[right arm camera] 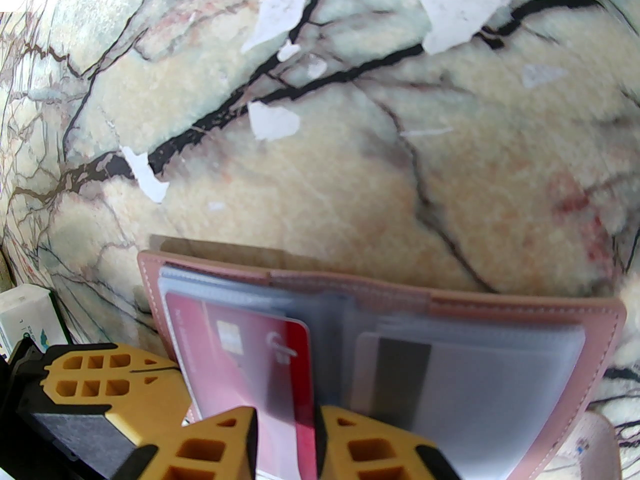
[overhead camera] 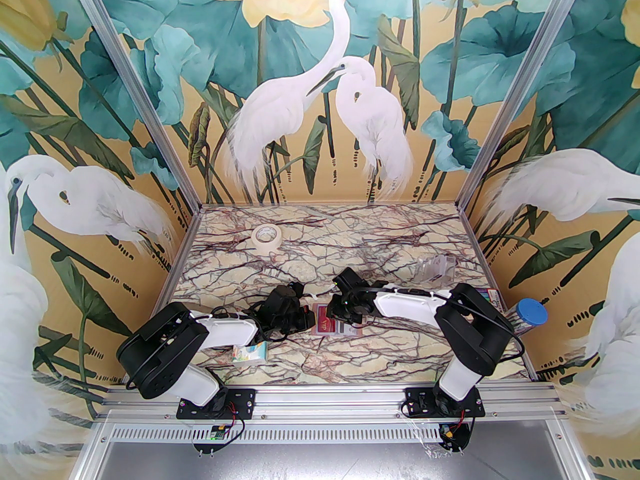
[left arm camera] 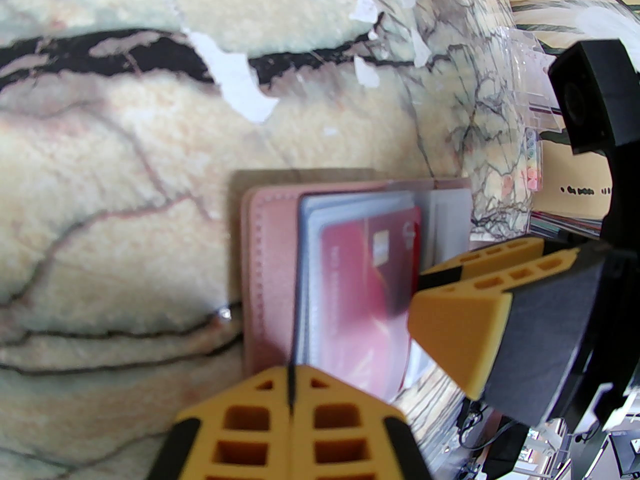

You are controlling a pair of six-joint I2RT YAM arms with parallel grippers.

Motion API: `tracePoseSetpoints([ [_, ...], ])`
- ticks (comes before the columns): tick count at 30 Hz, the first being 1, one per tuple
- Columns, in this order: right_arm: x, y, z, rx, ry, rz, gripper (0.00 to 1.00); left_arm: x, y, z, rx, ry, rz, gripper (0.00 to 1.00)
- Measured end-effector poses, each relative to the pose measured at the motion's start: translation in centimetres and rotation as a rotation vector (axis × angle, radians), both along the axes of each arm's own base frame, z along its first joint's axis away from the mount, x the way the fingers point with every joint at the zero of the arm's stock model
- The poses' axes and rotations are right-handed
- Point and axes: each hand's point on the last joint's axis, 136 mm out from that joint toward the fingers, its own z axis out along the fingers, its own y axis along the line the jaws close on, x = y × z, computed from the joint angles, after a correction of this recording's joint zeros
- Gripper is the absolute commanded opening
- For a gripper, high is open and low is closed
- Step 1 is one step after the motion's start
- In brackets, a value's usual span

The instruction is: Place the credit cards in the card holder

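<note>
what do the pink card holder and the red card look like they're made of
Card holder: probably leather or a leather imitation, matte dusty pink, with stitched edges. Red card: stiff plastic with a slight sheen, flat and thin, carrying a chip.

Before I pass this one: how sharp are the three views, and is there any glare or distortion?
Top external: sharp and evenly lit, but the card holder is tiny. Left wrist: the red card is smeared, and fisheye bends the table. Right wrist: the table's right side is blurred, with blown-out white in the top-left corner.
</note>
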Motion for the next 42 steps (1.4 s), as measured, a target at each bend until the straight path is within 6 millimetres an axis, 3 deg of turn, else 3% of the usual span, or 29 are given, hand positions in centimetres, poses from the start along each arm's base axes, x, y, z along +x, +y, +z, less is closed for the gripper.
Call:
tracePoseSetpoints([
  [17,0.0,0.0,0.5,-0.018,-0.005,0.011,0.27,0.0,0.0,0.0,0.0,-0.001,0.0,0.0],
  [24,0.2,-0.8,3.2,-0.047,-0.078,0.033,0.31,-0.3,0.3,0.0,-0.003,-0.008,0.003,0.0],
  [33,0.6,-4.2,6.0,-0.141,-0.161,0.022,0.36,-0.4,0.4,0.0,-0.003,-0.008,0.003,0.0],
  [42,1.0,-8.5,5.8,-0.25,-0.164,-0.03,0.45,-0.5,0.6,0.0,-0.002,-0.012,0.005,0.0],
])
